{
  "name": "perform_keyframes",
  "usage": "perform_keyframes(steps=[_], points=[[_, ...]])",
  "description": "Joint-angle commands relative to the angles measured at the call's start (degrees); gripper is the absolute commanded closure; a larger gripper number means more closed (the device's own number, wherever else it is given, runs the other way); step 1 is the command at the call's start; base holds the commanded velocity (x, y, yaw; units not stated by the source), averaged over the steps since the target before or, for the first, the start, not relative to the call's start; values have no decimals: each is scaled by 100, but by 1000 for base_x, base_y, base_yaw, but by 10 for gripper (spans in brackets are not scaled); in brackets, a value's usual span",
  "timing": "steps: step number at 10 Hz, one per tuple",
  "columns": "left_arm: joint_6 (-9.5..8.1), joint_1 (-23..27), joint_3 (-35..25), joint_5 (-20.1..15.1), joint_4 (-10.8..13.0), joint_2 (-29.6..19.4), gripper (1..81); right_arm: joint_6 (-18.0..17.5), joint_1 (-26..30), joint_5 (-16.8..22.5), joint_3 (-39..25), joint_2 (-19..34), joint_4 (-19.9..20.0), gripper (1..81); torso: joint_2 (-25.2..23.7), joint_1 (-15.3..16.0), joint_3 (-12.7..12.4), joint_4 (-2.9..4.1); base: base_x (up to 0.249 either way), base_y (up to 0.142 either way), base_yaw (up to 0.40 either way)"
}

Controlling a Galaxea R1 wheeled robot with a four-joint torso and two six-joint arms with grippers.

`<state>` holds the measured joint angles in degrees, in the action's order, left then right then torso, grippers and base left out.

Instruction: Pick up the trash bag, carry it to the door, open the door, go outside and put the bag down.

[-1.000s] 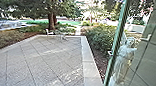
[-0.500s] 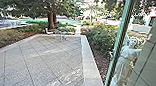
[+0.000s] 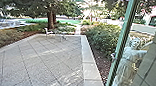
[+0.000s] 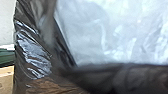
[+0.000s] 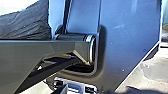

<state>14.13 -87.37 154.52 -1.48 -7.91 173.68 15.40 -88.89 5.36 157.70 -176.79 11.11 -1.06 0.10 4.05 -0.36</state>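
Glossy black film of the trash bag (image 4: 32,55) fills much of the left wrist view, around a pale bluish area. A dark, wrinkled part of what looks like the same bag (image 5: 25,22) shows in the right wrist view, beyond the robot's jointed bar. In the head view the green edge of the glass door (image 3: 121,45) slants up along the right, with a small pale fitting (image 3: 113,56) beside it. How either gripper stands cannot be made out.
Paving (image 3: 40,62) stretches ahead, bordered by a pale kerb (image 3: 89,67). A white chair (image 3: 48,32) stands at its far end, bushes (image 3: 101,36) to the right. A pale figure (image 3: 127,64) shows in the glass, person or reflection unclear.
The upper part of the door's green edge has shifted right, and the pale figure in the glass has shifted right too. The paving and trees have hardly shifted.
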Motion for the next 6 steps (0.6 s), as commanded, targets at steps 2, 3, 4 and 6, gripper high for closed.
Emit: perform_keyframes(steps=[2, 3, 4, 6], points=[[37, 224, -27, -371, 9, 27, 811, 25, 209, 395, -56, -78, -12, 10, 0, 0, 0, 0, 112, 0, 0], [37, 224, -27, -371, 9, 27, 811, 25, 201, 395, -47, -78, -12, 10, 0, 0, 0, 0, 112, 0, 0], [37, 224, -27, -371, 9, 27, 811, 25, 200, 395, -47, -78, -12, 10, 0, -2, 0, 0, 112, 0, 0], [37, 224, -27, -371, 9, 27, 811, 25, 200, 395, -56, -78, -12, 10, 0, 0, 0, 0, 112, 0, 0]])
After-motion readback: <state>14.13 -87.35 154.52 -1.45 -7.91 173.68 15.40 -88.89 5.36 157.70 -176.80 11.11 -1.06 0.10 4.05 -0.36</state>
